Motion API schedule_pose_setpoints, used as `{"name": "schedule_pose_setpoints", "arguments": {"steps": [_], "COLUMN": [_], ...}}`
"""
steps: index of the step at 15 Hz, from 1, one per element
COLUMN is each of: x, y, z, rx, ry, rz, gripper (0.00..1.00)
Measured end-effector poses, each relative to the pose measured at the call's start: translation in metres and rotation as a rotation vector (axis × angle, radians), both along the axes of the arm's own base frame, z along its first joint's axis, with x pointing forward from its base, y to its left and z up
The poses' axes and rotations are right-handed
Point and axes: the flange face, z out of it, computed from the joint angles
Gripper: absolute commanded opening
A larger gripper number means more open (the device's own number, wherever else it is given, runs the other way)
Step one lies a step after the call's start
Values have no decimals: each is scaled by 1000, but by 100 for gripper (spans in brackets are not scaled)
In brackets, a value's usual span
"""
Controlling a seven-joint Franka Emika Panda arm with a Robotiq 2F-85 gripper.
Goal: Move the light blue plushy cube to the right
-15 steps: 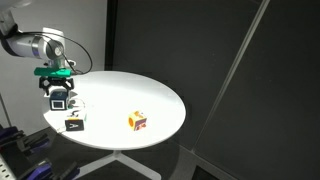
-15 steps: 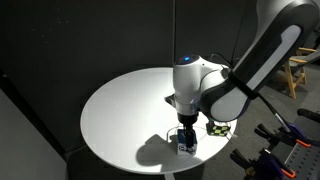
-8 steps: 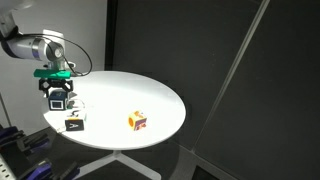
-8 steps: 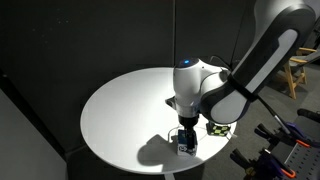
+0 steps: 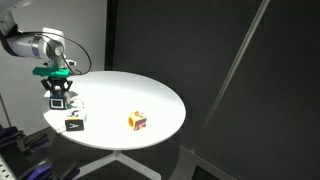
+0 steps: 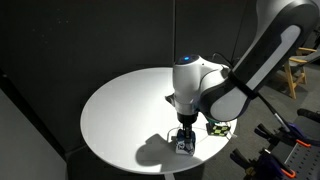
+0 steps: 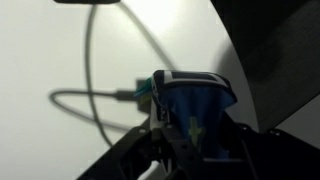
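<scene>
While the jaws clenched the light blue plushy cube (image 7: 196, 102) near the table (image 5: 130, 88) edge, its squashy sides risked slipping loose.

Lab-like studio: black curtains (image 5: 235, 70) around a white table (image 5: 125, 88).

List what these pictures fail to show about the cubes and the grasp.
Wrist view: the light blue plushy cube is blurred and too close, so its markings are only partly readable.
Exterior view: the black cube is partly hidden by the arm.
</scene>
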Motion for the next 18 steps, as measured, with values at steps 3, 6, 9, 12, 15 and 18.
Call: {"name": "schedule_pose_setpoints", "arguments": {"steps": [3,6,9,12,15,18], "x": [4,7,11,16,26,37], "y": [2,1,-5,-17,-38,-67], "z": [13,29,45,60,75,91], "rx": [2,2,-1,-11,-9,1], "ry": [-30,-47,-53,-48,-39,-36], "rz": [-83,-165,-252,-346,-446,-545], "gripper": [8,6,5,6,6,6]}}
